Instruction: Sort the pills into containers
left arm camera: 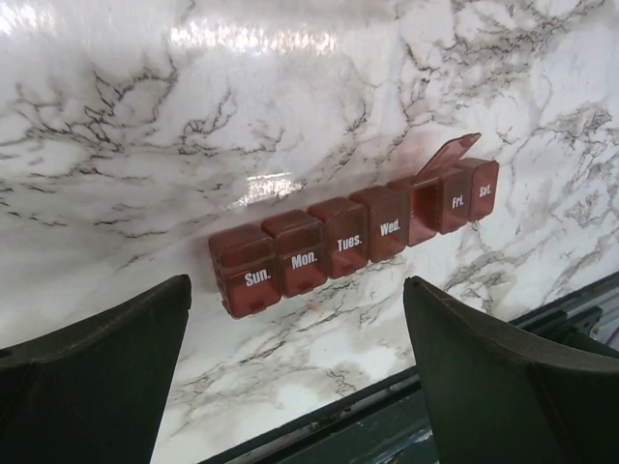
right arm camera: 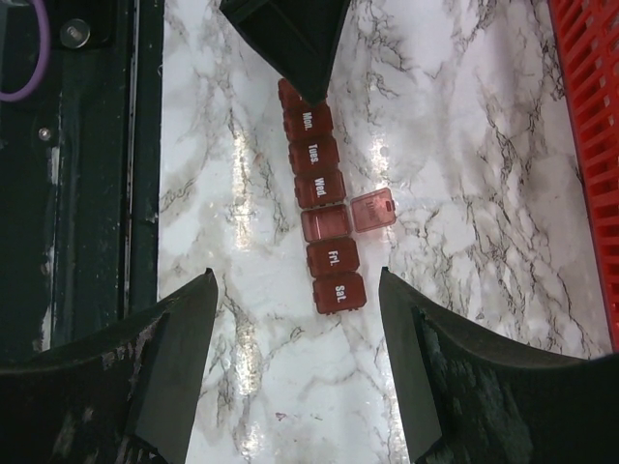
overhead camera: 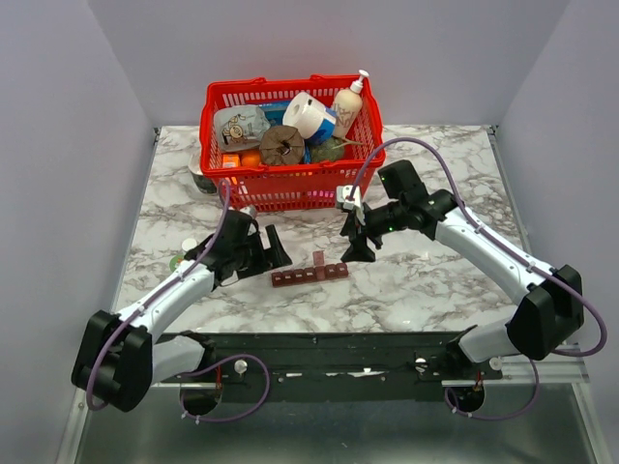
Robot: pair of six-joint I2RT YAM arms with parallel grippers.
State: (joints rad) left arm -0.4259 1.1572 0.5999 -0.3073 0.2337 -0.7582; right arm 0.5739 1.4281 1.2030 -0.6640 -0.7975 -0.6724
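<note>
Heads up, current state from your three views:

- The long narrow dark red plastic pill organizer [overhead camera: 309,275] [left arm camera: 353,237] [right arm camera: 324,208] lies flat on the white marble-pattern tabletop [overhead camera: 435,280], at 6 o'clock from the big red mesh basket [overhead camera: 290,184] and well apart from it.
- Its long axis runs roughly 9 to 3, with the 3 o'clock end slightly farther from the arm bases. "Sun." sits at the 9 o'clock end and "Sat." at the 3 o'clock end.
- One lid is up: the lid [overhead camera: 318,258] [left arm camera: 447,155] [right arm camera: 372,210] of the compartment between "Wed." and "Fri.", hinged toward the basket side. You can't read what's inside that cell. The other lids are down.
- The left gripper [overhead camera: 269,253] is at 9 o'clock from the strip, just beside the "Sun." end. Its jaws are wide apart and hold nothing. In your left wrist view the strip lies ahead of the fingers [left arm camera: 97,377].
- In your right wrist view a dark left finger [right arm camera: 290,39] covers the "Sun." end. The finger doesn't touch it.
- The right gripper [overhead camera: 360,242] is at about 1 o'clock from the strip, near the "Sat." end. Its jaws are apart and hold nothing. Its wrist view looks down on the strip between its fingers [right arm camera: 174,367].
- The basket holds a cream pump bottle [overhead camera: 350,104], a white roll [overhead camera: 309,116] and other packaged items.
</note>
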